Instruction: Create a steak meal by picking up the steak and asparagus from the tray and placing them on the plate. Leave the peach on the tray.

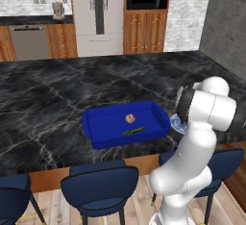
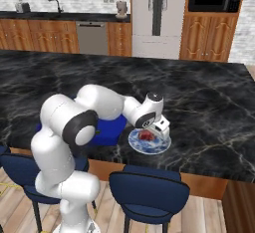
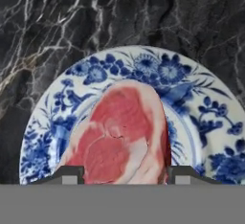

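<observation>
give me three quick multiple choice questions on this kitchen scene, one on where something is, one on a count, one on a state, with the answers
1. Where is the steak?
A. over the plate, between the finger tips
B. in the tray
C. on a stool

2. How many food items lie in the tray?
A. none
B. two
C. four

3. How do the gripper's jaws stand?
A. pressed fully together
B. apart, one on each side of the steak
C. clamped on the asparagus

Answers:
1 A: the hand view shows the meat above the patterned plate, a finger tip on each side.
2 B: the peach and the asparagus lie in the blue tray.
3 B: the finger tips flank the steak; whether they grip it is unclear.
</observation>
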